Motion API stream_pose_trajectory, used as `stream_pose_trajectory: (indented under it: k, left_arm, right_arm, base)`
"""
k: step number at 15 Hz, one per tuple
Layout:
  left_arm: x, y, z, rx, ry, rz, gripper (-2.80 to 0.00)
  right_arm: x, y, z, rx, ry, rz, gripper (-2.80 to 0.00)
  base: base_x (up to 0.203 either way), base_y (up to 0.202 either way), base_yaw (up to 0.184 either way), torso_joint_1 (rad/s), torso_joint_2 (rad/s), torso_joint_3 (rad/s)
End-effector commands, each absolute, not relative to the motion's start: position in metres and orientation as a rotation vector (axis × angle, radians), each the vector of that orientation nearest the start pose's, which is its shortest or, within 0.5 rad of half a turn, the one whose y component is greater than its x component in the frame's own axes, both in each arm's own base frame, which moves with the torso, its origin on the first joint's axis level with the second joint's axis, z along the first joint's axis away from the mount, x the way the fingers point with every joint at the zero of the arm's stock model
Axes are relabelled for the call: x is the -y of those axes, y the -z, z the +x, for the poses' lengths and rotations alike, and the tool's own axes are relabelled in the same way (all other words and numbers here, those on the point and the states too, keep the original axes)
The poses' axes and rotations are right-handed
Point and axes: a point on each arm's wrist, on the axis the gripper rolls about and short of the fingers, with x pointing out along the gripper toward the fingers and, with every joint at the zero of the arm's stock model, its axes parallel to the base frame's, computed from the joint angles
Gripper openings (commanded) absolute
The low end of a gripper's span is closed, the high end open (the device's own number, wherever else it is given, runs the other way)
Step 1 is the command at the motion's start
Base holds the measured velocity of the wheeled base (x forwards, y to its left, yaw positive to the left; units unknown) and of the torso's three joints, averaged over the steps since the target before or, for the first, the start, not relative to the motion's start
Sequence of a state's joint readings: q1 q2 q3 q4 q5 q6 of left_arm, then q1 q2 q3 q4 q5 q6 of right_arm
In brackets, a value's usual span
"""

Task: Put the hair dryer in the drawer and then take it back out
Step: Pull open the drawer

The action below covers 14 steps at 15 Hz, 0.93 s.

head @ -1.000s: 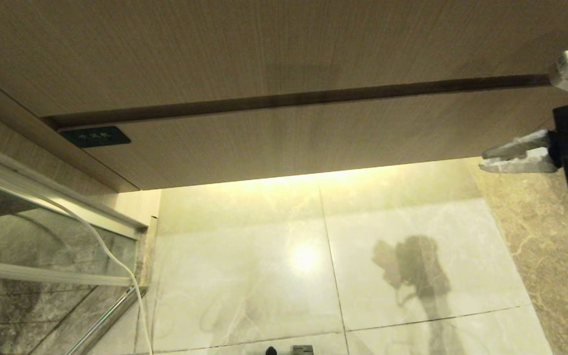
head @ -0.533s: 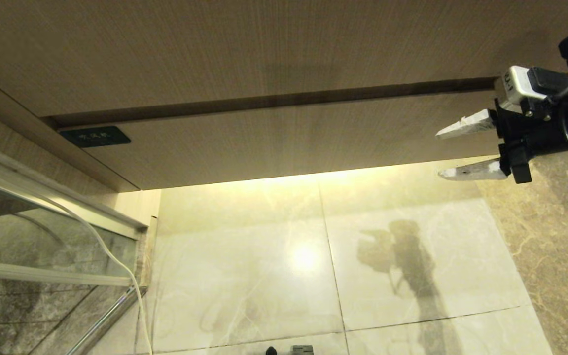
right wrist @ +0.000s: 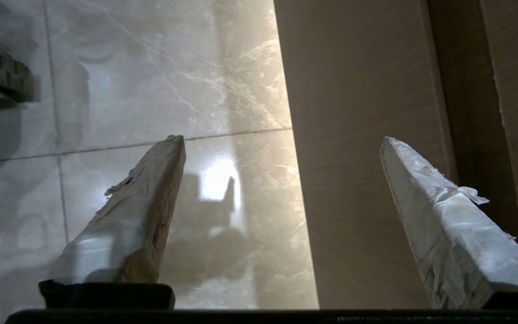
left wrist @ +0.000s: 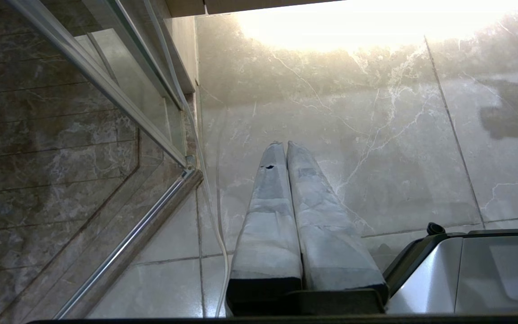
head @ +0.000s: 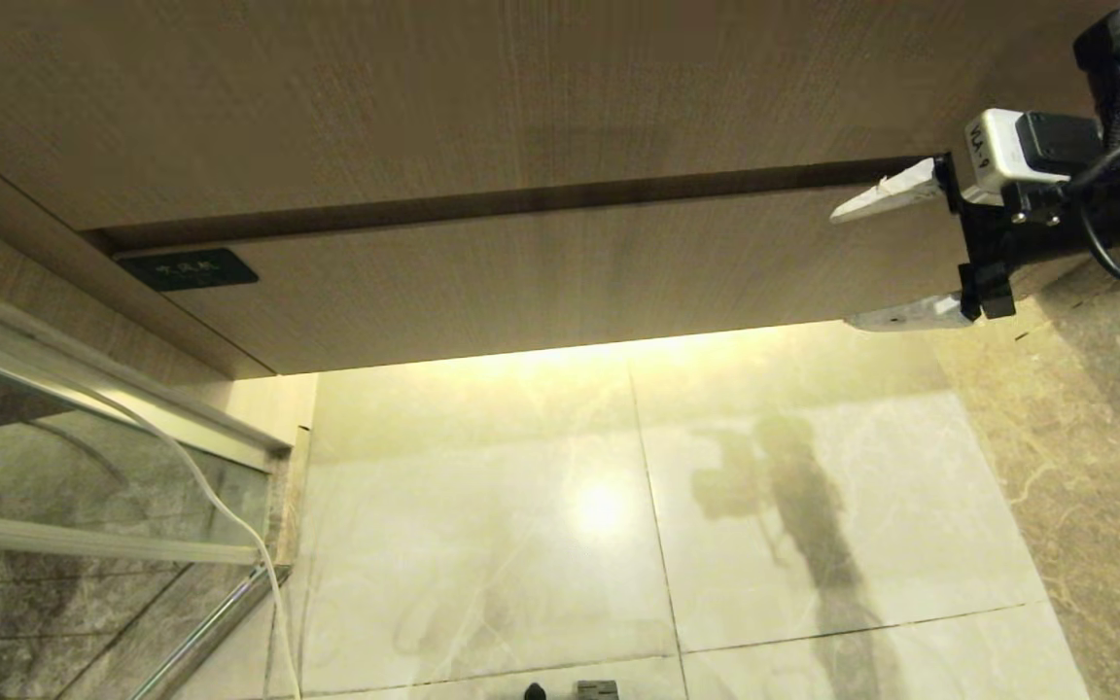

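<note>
Drawer [head: 560, 282] is sitting closed, front flush under the taller wood panel [head: 521, 97], dark label [head: 188, 269] at its left corner. Hair dryer isn't showing in any view. Right gripper [head: 857, 262] is hovering at the drawer's right end, fingers [right wrist: 443, 216] spread wide and gripping nothing. Left gripper [left wrist: 281, 144] is hanging over the tiled floor [head: 618, 506], fingers pressed together, empty.
</note>
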<state>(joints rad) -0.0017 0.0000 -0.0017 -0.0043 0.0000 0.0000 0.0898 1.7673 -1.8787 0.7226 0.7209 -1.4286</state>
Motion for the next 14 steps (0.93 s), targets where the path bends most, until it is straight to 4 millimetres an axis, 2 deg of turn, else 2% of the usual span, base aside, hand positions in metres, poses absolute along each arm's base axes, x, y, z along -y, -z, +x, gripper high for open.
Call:
stream_pose_trajectory:
  k: [1, 7, 10, 14]
  left_arm:
    - [0.0, -0.076, -0.023, 0.005, 0.002, 0.0, -2.8]
    - [0.0, -0.076, -0.023, 0.003, 0.002, 0.0, -2.8]
    - [0.0, -0.076, -0.023, 0.005, 0.002, 0.0, -2.8]
    - [0.0, -0.076, -0.023, 0.006, 0.002, 0.0, -2.8]
  right_arm:
    - [-0.046, -0.328, 0.308, 0.052, -1.054, -1.121, 0.0]
    - [-0.057, -0.324, 0.321, -0.02, -1.016, -1.098, 0.0]
    - [-0.06, -0.333, 0.311, -0.092, -0.945, -1.044, 0.0]
    - [-0.058, -0.347, 0.292, -0.068, -0.91, -1.028, 0.0]
  base:
    - [0.0, 0.0, 0.0, 0.0, 0.0, 0.0]
    - [0.0, 0.0, 0.0, 0.0, 0.0, 0.0]
    - [0.0, 0.0, 0.0, 0.0, 0.0, 0.0]
    - [0.0, 0.0, 0.0, 0.0, 0.0, 0.0]
